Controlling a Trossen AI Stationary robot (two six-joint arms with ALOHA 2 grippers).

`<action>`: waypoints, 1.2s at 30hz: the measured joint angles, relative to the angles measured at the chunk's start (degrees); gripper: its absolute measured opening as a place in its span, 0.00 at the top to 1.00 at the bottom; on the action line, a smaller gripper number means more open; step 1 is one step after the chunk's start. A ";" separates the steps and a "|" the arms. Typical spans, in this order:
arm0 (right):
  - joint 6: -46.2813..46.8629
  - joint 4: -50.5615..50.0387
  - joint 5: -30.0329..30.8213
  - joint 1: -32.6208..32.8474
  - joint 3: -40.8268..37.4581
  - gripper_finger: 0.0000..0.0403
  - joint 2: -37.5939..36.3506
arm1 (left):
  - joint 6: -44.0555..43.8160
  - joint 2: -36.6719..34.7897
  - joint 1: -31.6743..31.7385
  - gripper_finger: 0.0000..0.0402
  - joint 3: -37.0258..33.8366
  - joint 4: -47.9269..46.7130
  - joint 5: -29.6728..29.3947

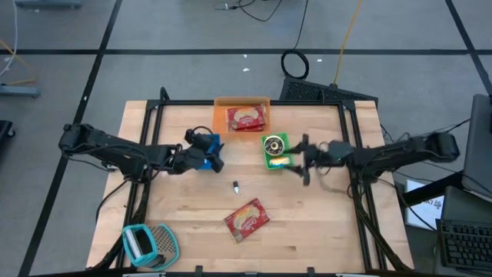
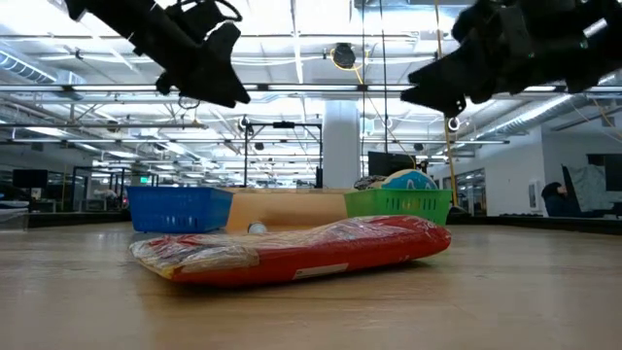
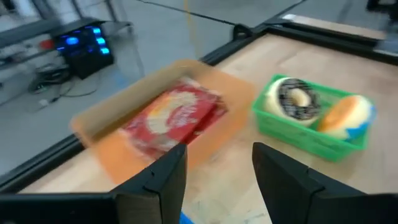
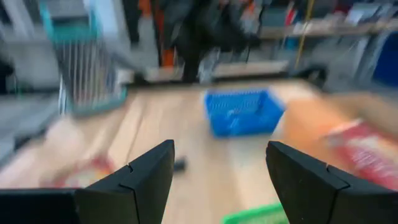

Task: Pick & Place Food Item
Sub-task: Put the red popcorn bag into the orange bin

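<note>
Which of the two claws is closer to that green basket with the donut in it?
The right gripper hovers at the green basket's edge. The left gripper is farther, over the blue basket.

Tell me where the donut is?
The donut sits in the green basket in the high view, mid-table, just below the orange tray and beside the right claw.

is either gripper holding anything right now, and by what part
Nothing is held. The left gripper is open and empty near the blue basket; the right gripper is open and empty by the green basket.
</note>
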 joint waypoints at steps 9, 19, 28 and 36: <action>-7.71 -27.33 7.47 19.20 23.09 0.40 24.93 | 5.94 0.02 1.69 0.54 -0.02 4.76 8.08; -14.30 -29.21 8.26 24.28 35.12 0.40 44.02 | 5.89 0.02 1.67 0.54 -0.04 4.61 11.65; -3.56 -29.14 8.28 26.60 40.35 0.40 51.11 | 5.84 0.02 1.61 0.54 -0.04 3.90 15.83; 4.38 -29.62 8.57 25.80 40.40 0.46 53.69 | 5.78 0.02 1.60 0.54 -0.07 3.42 15.87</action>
